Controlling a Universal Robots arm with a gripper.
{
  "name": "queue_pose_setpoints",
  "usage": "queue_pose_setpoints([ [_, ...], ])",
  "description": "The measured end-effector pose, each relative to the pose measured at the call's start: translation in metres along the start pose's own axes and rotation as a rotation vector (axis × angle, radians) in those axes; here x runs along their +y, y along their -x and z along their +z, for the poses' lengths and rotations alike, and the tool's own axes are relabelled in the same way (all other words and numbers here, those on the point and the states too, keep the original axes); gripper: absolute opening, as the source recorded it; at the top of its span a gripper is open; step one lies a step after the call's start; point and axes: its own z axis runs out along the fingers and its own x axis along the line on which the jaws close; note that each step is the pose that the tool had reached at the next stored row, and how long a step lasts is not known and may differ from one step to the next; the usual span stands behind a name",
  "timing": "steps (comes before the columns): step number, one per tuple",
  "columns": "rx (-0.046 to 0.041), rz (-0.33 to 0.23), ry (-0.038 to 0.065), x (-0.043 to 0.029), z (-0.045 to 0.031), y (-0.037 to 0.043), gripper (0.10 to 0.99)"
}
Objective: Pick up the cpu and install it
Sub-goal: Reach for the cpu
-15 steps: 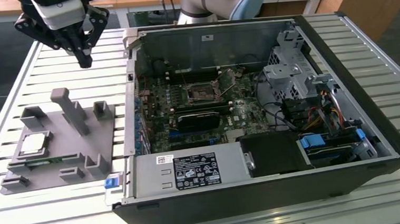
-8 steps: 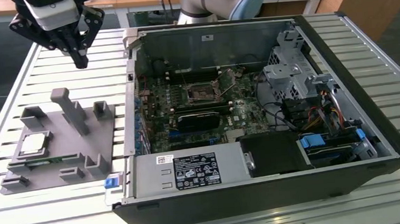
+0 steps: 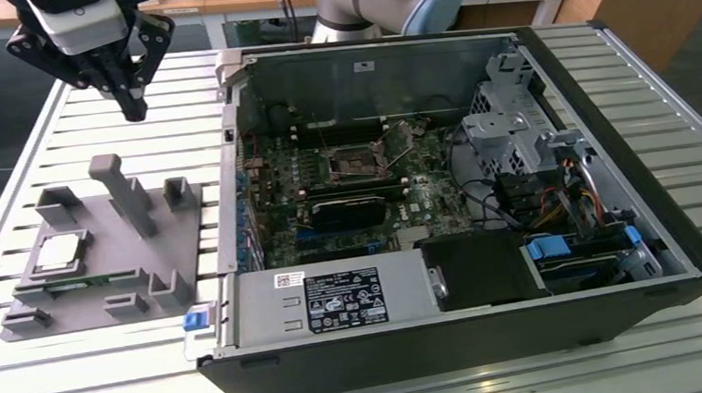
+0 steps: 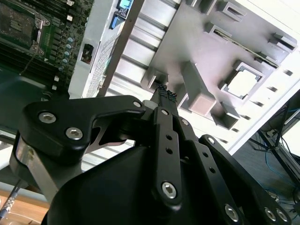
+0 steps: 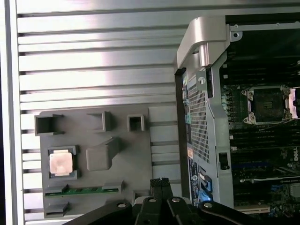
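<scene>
Gripper [image 3: 134, 108] hangs high over the slatted table [image 3: 92, 381], above the far end of the grey tray [image 3: 108, 255] as the exterior view has it. The fingers are pressed together to a single tip with nothing between them, and the second wrist view shows the same meeting point. The cpu [image 3: 61, 252] lies flat in a square pocket on the tray, silver top up, untouched and well apart from the gripper. From the tip it lies lower, nearer the exterior camera and toward the exterior view's left. In both wrist views the tray's tall post [image 5: 101, 154] stands between the fingertips and the cpu pocket, so I judge a straight slanting line from tip to chip would pass near that post. The chip is square with no long axis, and its edges run parallel to the tray's edges. A green memory stick [image 5: 82, 190] lies in a slot just beside the pocket, along one side of the cpu. The socket [image 3: 355, 162] sits on the board inside the open computer case [image 3: 644, 139], toward the exterior view's right. The case's near wall stands between tray and board. The socket looks open and bare, so by my reading the pick has not begun.
</scene>
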Motion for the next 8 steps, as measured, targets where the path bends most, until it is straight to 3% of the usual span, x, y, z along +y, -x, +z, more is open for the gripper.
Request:
queue_pose_setpoints([
  [8, 0.0000, 0.000, 0.000, -0.0005, 0.0001, -0.0058, 0.106],
])
